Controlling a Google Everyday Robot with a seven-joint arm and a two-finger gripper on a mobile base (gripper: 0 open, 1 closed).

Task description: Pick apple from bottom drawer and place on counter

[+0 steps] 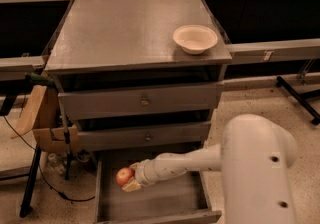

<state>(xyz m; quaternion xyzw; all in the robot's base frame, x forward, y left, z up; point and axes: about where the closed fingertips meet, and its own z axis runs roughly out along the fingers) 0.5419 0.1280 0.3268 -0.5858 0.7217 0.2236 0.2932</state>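
Observation:
The apple (123, 175), small and red-orange, is held in my gripper (128, 180) over the left part of the open bottom drawer (150, 203). The gripper is shut on it, with one yellowish finger showing below the apple. My white arm reaches in from the lower right, its big elbow housing in front of the drawer's right side. The counter (125, 23) is the flat grey top of the cabinet above.
A beige bowl (195, 38) sits on the counter's right edge. Two upper drawers with round knobs (144, 101) are closed. A cardboard box (42, 118) and a black stand are left of the cabinet. Dark side shelves with grey rails flank the cabinet.

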